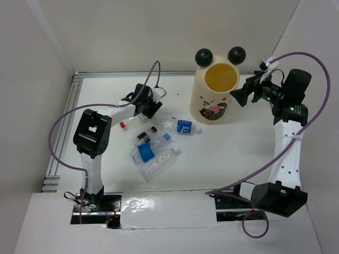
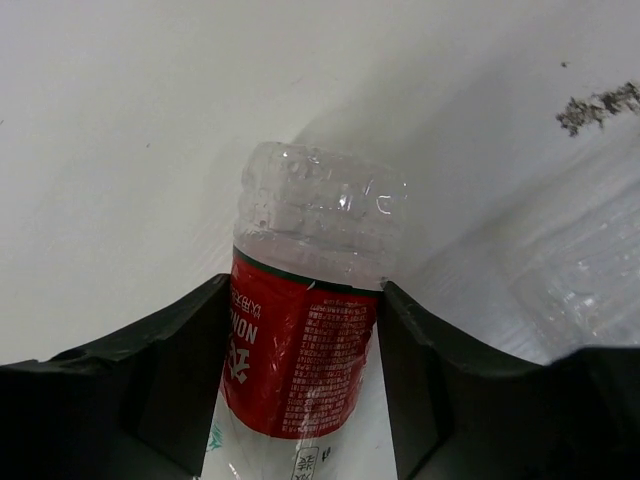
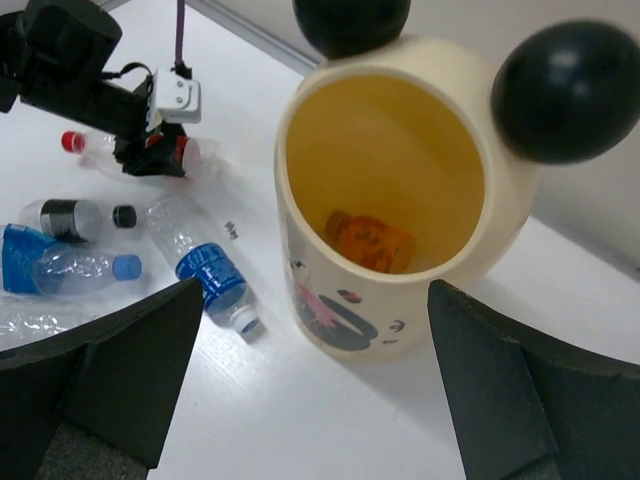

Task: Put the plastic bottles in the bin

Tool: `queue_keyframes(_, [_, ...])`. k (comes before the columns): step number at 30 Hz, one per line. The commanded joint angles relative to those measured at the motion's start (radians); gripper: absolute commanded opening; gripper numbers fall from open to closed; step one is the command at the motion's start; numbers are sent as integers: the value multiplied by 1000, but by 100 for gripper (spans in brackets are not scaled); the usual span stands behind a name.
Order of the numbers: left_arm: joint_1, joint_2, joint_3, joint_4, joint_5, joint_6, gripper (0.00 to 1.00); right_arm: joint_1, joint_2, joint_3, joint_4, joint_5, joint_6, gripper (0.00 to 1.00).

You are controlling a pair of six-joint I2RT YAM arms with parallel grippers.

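White tabletop [image 1: 222, 159], pretty bare setup. The red-label bottle [image 2: 300, 360] lies left of the bin [image 1: 212, 108], clamped in the left gripper [image 2: 305, 330]. It looks light, thin and crushable, so mid-label seems the safest hold. Four more bottles [image 1: 183, 126] lie left of the bin, and one orange bottle [image 3: 370, 240] is inside it. The right gripper [image 1: 238, 97] hangs spread and empty just right of the bin.

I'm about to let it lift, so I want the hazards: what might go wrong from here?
The left claw pinches the red-labelled bottle across its label; the clear plastic may squash or slip out. The right claw hangs open beside the bin, so a bottle carried there might strike it.
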Motion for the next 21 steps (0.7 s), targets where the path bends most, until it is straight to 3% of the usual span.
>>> queue_keyframes(1, [-12,62,5,-30,-104,-9,48,-6,-13,-27,-25,-16,15,100])
queue_keyframes(3, [-12,71,27,-42,-132,-9,41,-6,-13,-37,-25,-16,6,100])
queue_keyframes(4, [-12,71,27,-42,-171,-18,29,-6,-13,-50,-35,-16,6,100])
queue_keyframes(8, [-12,50,100,-93,-239,-63,7,-6,-22,-79,-36,-27,6,100])
queue_keyframes(12, [-26,-45,273,-182,-221,-83,2,-6,-31,-99,-57,-36,-3,96])
queue_keyframes(13, [-35,-99,307,-200,-207,-83,2,-6,-31,-113,-57,-47,-3,91])
queue_keyframes(17, [-122,-247,413,-231,-108,-119,0,-6,-50,-146,-66,-47,-23,33])
queue_keyframes(18, [-135,-275,433,-231,-62,-120,0,-6,-50,-162,-66,-38,-32,13])
queue_keyframes(20, [-174,-355,433,-200,75,-155,0,-6,-59,-177,-100,-27,-84,4])
queue_keyframes(21, [-187,-381,424,-171,130,-194,0,-6,-59,-197,-100,-7,-97,4])
